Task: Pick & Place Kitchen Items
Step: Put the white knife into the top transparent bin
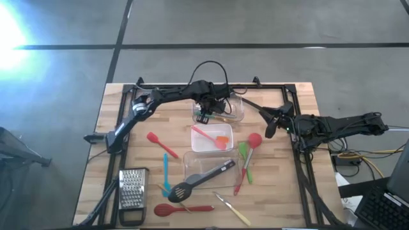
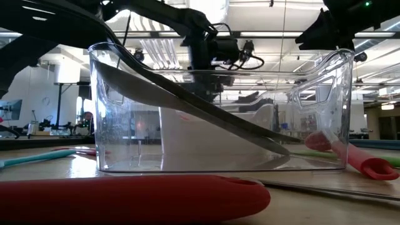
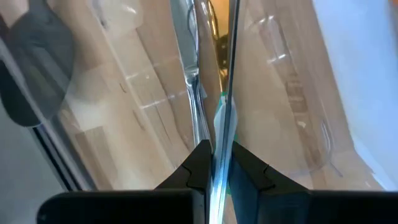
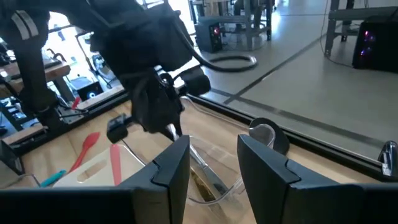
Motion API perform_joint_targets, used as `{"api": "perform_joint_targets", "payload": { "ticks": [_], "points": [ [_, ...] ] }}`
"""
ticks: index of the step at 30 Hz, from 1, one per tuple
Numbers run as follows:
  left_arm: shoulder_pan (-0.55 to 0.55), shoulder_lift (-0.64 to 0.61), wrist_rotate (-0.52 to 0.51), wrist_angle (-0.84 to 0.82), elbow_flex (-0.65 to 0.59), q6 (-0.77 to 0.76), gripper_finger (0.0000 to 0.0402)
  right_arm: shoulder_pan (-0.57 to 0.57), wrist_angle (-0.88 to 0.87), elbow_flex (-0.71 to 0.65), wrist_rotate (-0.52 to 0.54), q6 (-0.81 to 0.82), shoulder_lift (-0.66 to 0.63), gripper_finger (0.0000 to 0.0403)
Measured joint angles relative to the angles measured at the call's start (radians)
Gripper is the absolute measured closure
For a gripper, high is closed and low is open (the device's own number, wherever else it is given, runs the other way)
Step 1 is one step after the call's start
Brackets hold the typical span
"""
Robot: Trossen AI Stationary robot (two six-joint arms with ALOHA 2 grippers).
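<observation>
— Jaws on the left arm, what are they doing?
— The left jaws are pinched down tight on a slim metal utensil [image 3: 222, 121], gripping it by its thin edge. They hang over the far clear tub [image 1: 238, 110] at the back of the tabletop [image 1: 115, 140], and the utensil runs from between the jaws down into that tub.
— Anything else in there?
— Another metal piece with a yellowish handle [image 3: 211, 25] lies along the tub floor, just beside the gripped one.
— And the right jaws?
— Parted to a middling gap with nothing between them, held above the tabletop just right of the same tub, pointing toward the left arm.
— The other items?
— A red spatula [image 1: 211, 136] rests in the middle tub [image 1: 195, 148]. The black slotted spoon [image 1: 199, 181] lies tilted across the near tub [image 1: 189, 160]. A red spoon [image 1: 254, 142] and a green tool [image 1: 243, 153] lie to the right of the tubs, well below the right jaws; a teal tool [image 1: 165, 171] lies to the left.
</observation>
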Motion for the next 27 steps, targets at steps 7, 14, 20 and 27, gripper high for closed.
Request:
{"api": "perform_joint_targets", "payload": {
  "ticks": [7, 14, 20, 27],
  "points": [
    [0.000, 0.068, 0.000, -0.007, 0.067, 0.009, 0.0367, 0.000, 0.000, 0.000, -0.003, 0.002, 0.000, 0.0284],
    [0.007, 0.094, 0.000, -0.013, 0.064, -0.008, 0.0367, 0.000, -0.001, 0.000, -0.004, 0.003, 0.000, 0.0286],
    [0.023, 0.095, 0.000, -0.040, 0.047, -0.047, 0.0367, 0.000, -0.001, 0.000, -0.006, 0.003, 0.000, 0.0278],
    [0.045, 0.096, 0.000, -0.102, 0.015, -0.067, 0.0367, 0.000, -0.001, 0.000, -0.032, 0.004, 0.001, 0.0276]
  ]
}}
